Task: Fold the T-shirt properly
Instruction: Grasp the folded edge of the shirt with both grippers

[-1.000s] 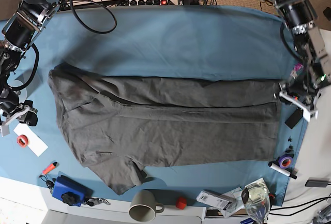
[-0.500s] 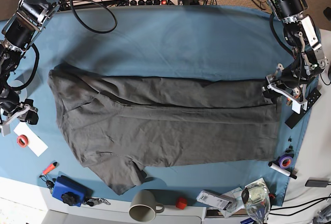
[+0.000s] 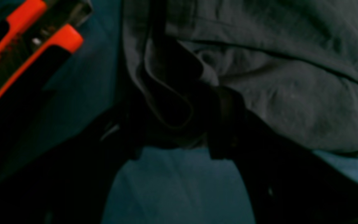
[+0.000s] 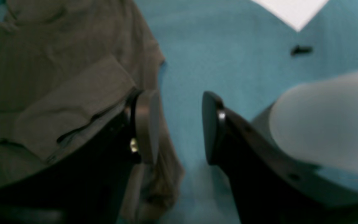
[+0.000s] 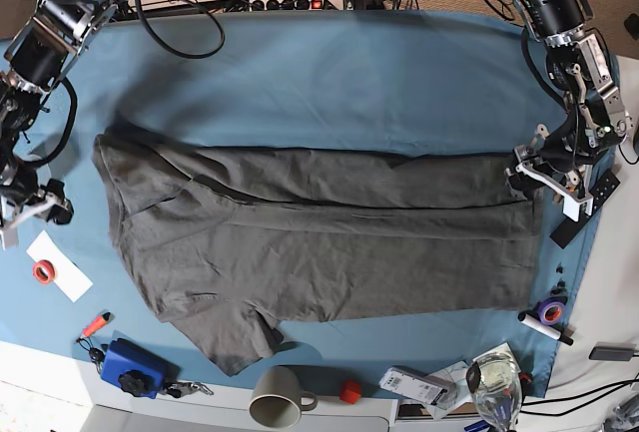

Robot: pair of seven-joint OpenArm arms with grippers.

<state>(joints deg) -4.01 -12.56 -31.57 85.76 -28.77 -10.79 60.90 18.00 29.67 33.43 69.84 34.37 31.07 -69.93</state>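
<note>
The dark grey T-shirt (image 5: 319, 242) lies flat and folded lengthwise across the blue table cloth (image 5: 349, 83), collar end at the base view's left. My left gripper (image 5: 524, 175) sits at the shirt's right hem corner. In the left wrist view its dark fingers (image 3: 225, 124) stand apart, the gripper (image 3: 176, 140) open, with a loop of the T-shirt (image 3: 275, 93) hem lying between them. My right gripper (image 5: 52, 209) hovers left of the shirt. It (image 4: 179, 127) is open over blue cloth, one finger (image 4: 148, 127) overlapping the T-shirt (image 4: 57, 93) edge.
White paper with a red tape ring (image 5: 45, 272), an orange marker (image 5: 95, 323) and a blue object (image 5: 130, 367) lie front left. A mug (image 5: 280, 397), a glass (image 5: 496, 382) and purple tape (image 5: 550, 309) line the front and right. An orange-black tool (image 3: 26, 53) lies beside the left gripper.
My left gripper has edged slightly inward at the shirt's hem corner and is still moving slowly. My right gripper has drifted slightly toward the back. The shirt has not moved.
</note>
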